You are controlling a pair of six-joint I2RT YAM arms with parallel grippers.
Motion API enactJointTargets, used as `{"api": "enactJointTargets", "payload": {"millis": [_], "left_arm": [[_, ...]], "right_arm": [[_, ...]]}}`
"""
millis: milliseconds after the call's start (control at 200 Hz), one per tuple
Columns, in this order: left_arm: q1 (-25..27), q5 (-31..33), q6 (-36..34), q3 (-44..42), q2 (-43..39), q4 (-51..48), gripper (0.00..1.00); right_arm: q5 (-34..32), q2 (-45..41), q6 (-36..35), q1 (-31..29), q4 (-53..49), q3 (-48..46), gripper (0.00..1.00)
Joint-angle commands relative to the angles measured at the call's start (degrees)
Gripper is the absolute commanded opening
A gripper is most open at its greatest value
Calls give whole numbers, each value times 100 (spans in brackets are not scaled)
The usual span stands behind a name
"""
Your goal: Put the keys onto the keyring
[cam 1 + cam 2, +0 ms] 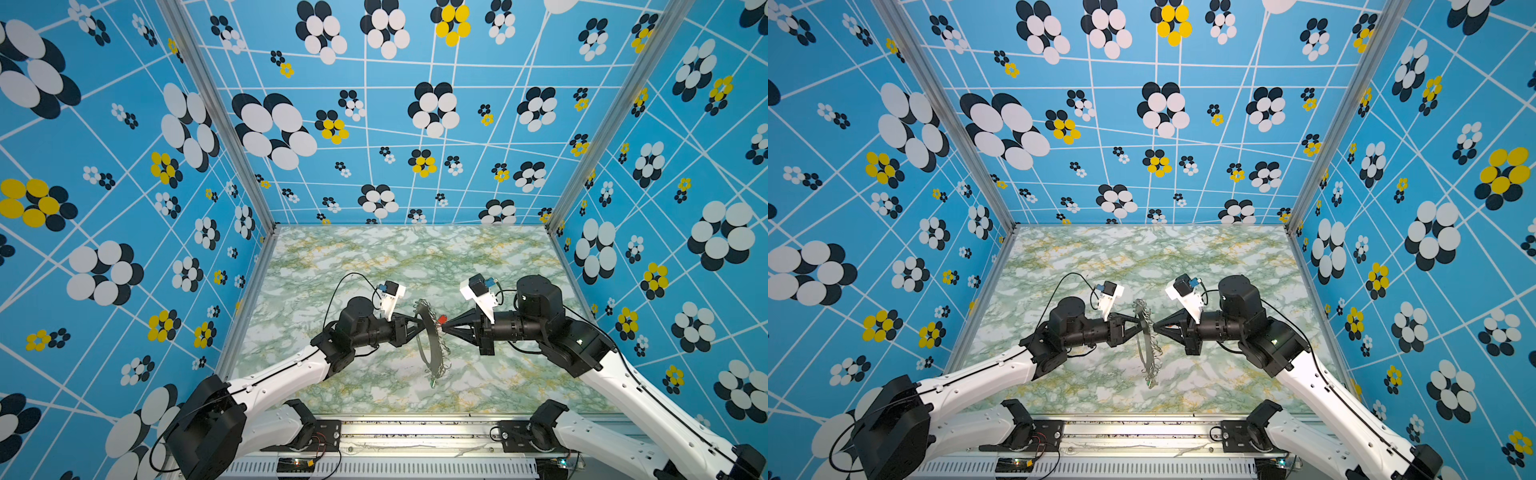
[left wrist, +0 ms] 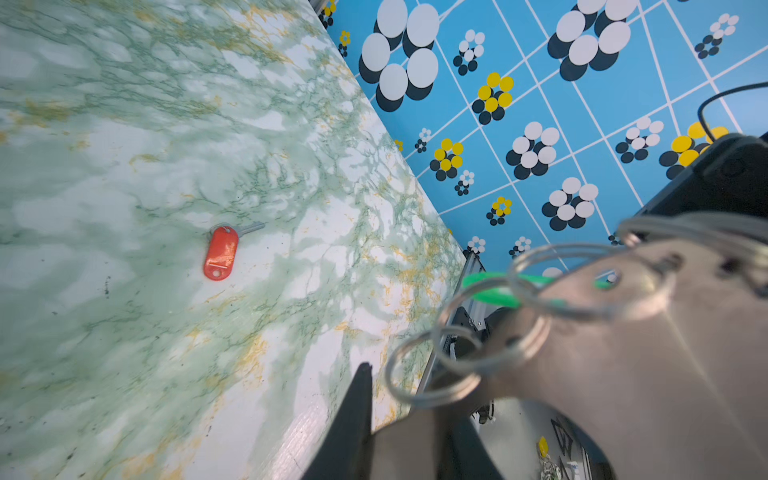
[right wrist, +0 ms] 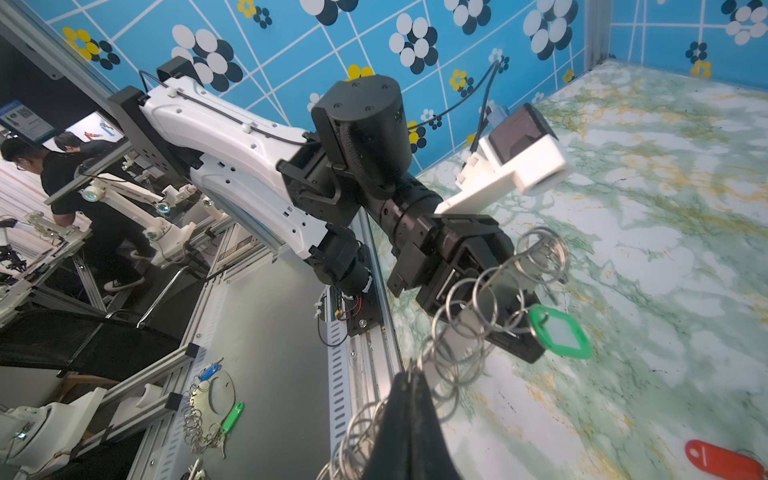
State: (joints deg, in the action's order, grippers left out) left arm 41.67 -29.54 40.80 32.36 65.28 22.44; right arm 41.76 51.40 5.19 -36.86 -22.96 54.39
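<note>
1. The keyring (image 1: 428, 345) was held clear of the table (image 1: 374, 266). In both top views it stood on edge between the two arms, with its row of wire rings (image 3: 469, 307) on the side toward the right arm.
2. The left gripper (image 1: 417, 323) met the plate on its plain side. In the left wrist view the plate sat between the two dark fingers, which appeared clamped onto it.
3. The right gripper (image 1: 444, 328) was fully closed and pinched the ringed edge of the keyring from the opposite side.
4. Completed: the green-tagged key (image 3: 559, 332) hung from one wire ring near the lower end of the plate. Its metal blade was not clearly resolved. This key was judged to be mounted.
5. Outstanding: the red-tagged key (image 2: 221, 253) lay flat on the table, apart from the keyring, with neither gripper touching it. It was not yet threaded.
6. Assessment: with two keys in view, the task was judged about half complete. Both grippers were occupied with the plate, so one would have to let go before the red-tagged key could be collected.
</note>
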Motion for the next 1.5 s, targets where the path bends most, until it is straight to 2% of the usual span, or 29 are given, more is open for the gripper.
{"api": "enactJointTargets", "payload": {"millis": [0,145,250,355,450,620,660,690,860,985,1159,1304,1494], "left_arm": [[-104,185,-330,136,-516,-606,12],[-260,343,-793,373,-928,-1560,0],[-325,343,-1098,613,-1041,-2134,0],[-361,371,-1311,802,-1054,-2561,0],[-388,347,-1376,891,-1002,-2709,0],[-388,315,-1429,991,-1024,-2812,0],[-388,336,-1450,1017,-1034,-2864,0],[-388,346,-1467,1041,-1035,-2897,0],[-383,379,-1449,1112,-1034,-2930,0],[-388,414,-1444,1162,-1026,-2943,0],[-388,476,-1452,1176,-1026,-2955,0],[-388,547,-1438,1168,-1060,-2923,0],[-383,644,-1467,1159,-1139,-3010,0]], "right_arm": [[-268,-108,-447,39,-722,253,0],[-590,-79,-815,39,-1328,374,0],[-618,-50,-948,39,-1509,428,0],[-328,-43,-959,43,-1474,449,0],[-10,-42,-886,38,-1332,427,0],[-2,-46,-757,37,-1196,376,0],[60,-71,-681,38,-1089,346,9],[111,-90,-618,31,-973,325,13],[24,-83,-507,-213,-793,307,21],[-408,-9,-738,-671,-1193,371,29],[-442,-80,-423,-792,-1015,249,39],[-511,-86,-252,-870,-876,150,40],[-1226,-164,-340,-1039,-857,226,38]]}}
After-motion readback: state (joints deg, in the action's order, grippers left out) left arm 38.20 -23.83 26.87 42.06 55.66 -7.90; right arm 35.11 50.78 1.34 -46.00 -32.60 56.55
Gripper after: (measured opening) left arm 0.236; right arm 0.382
